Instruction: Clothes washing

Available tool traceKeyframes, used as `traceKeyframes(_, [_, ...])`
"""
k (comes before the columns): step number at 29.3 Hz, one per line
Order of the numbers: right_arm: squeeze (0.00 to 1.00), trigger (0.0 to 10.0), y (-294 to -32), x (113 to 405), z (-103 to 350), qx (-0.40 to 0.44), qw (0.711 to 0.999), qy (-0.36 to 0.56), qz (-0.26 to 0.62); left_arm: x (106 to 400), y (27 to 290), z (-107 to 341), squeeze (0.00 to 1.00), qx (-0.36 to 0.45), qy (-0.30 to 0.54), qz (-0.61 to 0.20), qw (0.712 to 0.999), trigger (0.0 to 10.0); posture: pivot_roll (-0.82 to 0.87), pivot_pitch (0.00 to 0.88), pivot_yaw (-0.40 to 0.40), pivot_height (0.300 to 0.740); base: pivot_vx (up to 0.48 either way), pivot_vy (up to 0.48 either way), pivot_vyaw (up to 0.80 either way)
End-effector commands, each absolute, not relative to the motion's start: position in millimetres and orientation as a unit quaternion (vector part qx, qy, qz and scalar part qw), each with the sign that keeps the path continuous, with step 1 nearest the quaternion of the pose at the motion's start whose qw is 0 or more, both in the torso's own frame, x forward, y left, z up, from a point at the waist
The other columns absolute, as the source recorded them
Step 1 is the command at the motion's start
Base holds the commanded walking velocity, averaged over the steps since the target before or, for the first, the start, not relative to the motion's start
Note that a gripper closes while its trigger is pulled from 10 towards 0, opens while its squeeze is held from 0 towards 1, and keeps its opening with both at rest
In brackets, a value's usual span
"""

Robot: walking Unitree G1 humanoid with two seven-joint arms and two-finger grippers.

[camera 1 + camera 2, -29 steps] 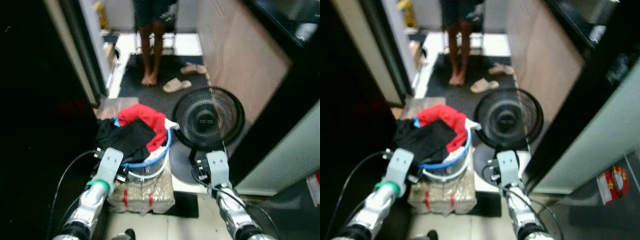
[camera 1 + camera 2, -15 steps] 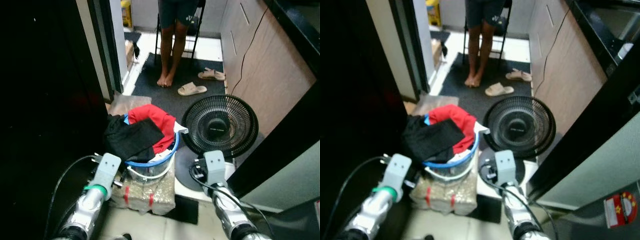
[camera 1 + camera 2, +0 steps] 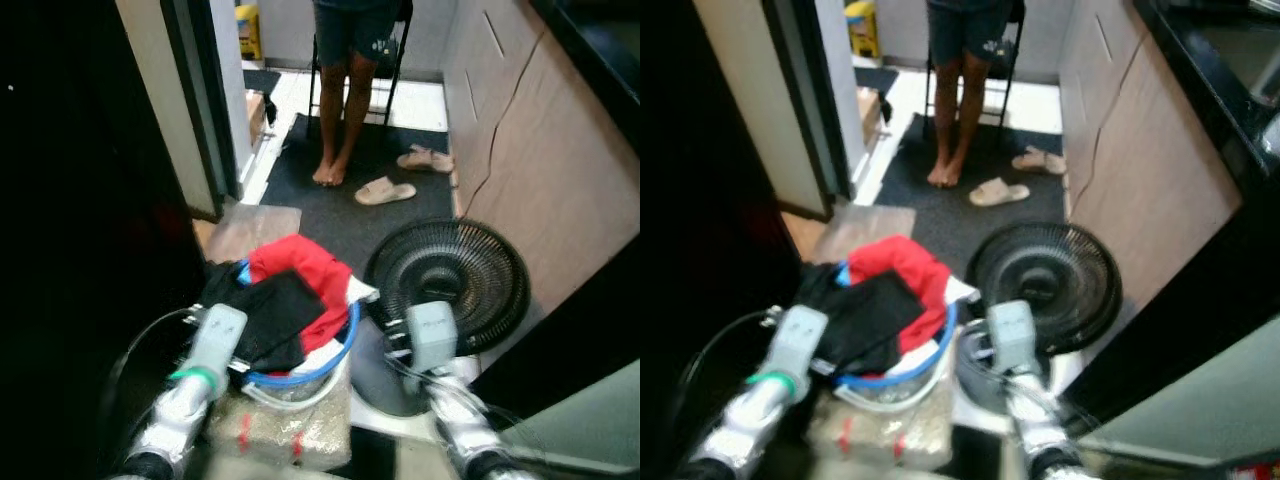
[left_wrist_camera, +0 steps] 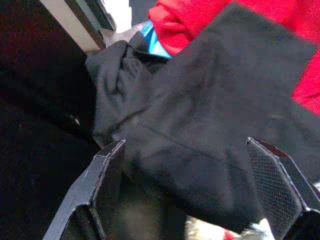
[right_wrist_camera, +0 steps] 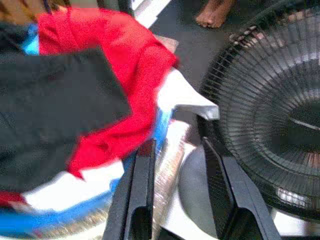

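Clothes (image 3: pixel 285 300) heaped in blue-rimmed bucket (image 3: pixel 335 358), fan (image 3: pixel 455 280) beside, left gripper (image 4: pixel 192 195) spread wide over black garment (image 4: pixel 210 130), right gripper (image 5: pixel 177 192) narrowly parted, empty.

Pretty clearly someone's home, a narrow hallway or utility nook off a kitchen. Just ahead of the robot's arms sits a blue-rimmed laundry basket (image 3: pixel 335 355) heaped with red and black clothes (image 3: pixel 290 295), and right beside it a black floor fan (image 3: pixel 455 280) stands on the tile. Further ahead there's a dark floor mat (image 3: pixel 385 215) with a pair of slippers (image 3: pixel 400 175) kicked off on it, and a barefoot person (image 3: pixel 345 90) standing there. Wood-look cabinets (image 3: pixel 540 170) run along the right, under a dark countertop.
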State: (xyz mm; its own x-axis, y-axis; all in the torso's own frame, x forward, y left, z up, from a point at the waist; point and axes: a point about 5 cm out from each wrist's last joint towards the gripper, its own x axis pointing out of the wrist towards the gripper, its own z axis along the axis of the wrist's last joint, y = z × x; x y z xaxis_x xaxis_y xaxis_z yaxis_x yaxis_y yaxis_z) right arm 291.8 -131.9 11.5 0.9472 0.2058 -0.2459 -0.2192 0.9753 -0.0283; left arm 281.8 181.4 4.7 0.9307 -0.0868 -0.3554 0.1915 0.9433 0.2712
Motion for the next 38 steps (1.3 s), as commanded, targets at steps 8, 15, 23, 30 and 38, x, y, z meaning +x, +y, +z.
traceKeyframes(8, [0.00,10.0,-145.8,284.8,3.6,-0.033,0.985,0.140,0.091,279.0,176.4,0.5,0.00,0.151,0.180,-0.078,0.969,10.0,-0.03,0.000,0.043,0.740,0.000,0.000,0.00])
traceKeyframes(15, [0.00,10.0,-143.5,288.1,8.7,-0.025,0.987,0.124,0.095,279.7,177.3,1.1,0.00,0.155,0.179,-0.076,0.969,10.0,-0.03,0.000,0.045,0.740,0.000,0.000,0.00])
traceKeyframes(23, [0.00,10.0,-141.2,303.5,32.5,-0.007,0.994,0.062,0.095,293.0,175.5,21.8,0.00,0.179,0.129,-0.092,0.971,10.0,-0.03,0.000,0.047,0.740,0.000,0.000,0.00])
traceKeyframes(30, [0.00,10.0,-138.4,321.9,64.6,0.022,0.996,-0.003,0.089,310.8,166.0,55.0,0.00,0.139,0.074,-0.104,0.982,10.0,-0.03,0.000,0.049,0.740,0.000,0.000,0.00])
traceKeyframes(38, [0.00,10.0,-122.2,339.2,108.9,0.047,0.990,-0.089,0.100,316.1,138.6,74.5,0.00,0.152,0.053,-0.166,0.973,10.0,-0.03,0.000,0.052,0.740,0.000,0.000,0.00])
